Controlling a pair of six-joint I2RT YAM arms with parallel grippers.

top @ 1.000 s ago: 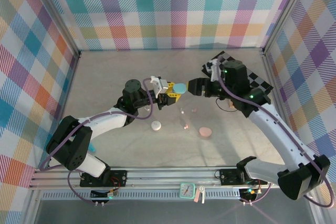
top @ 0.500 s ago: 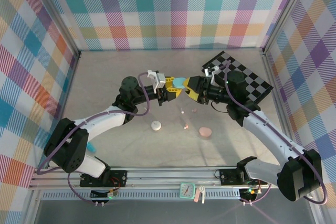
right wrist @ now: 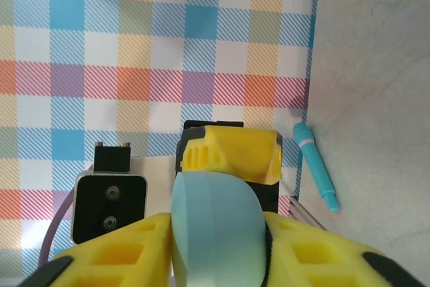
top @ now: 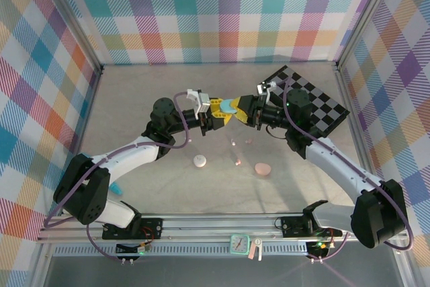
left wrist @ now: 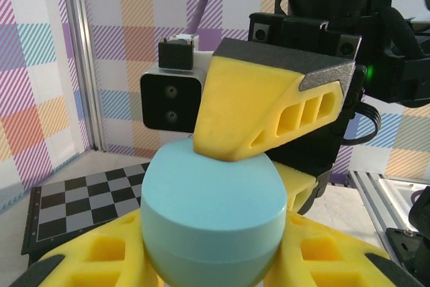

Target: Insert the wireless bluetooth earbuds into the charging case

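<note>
Over on the left, the left gripper (top: 220, 113) is seen closed to a narrow gap on the teal case (top: 230, 106). Its yellow fingers (left wrist: 80, 263) are pressed to either side of the lower part, just by the seam. The case is carried in mid-air above the middle of the table (top: 154, 85), right between the two arms.

From the right it is met head-on by the right gripper (top: 242, 113), which is clamped onto it too. Its upper finger (left wrist: 255, 112) is laid on the domed top in the left wrist view, and the shell is flanked on both sides in the right wrist view. So the case is gripped from both ends, and neither arm is the nearer.

The long axis appears to run from one gripper to the other, with the seam toward the left gripper and the larger dome pointed at the right one. The lid is shut, and a handover to the right gripper is judged to be what comes next.

Down on the table, a white case (top: 200, 160) is passed first, then the earbuds (top: 248, 142), small pale bits lying loose, then a pink case (top: 263, 169). All are well below both grippers. Which way each bud points cannot be made out.
</note>
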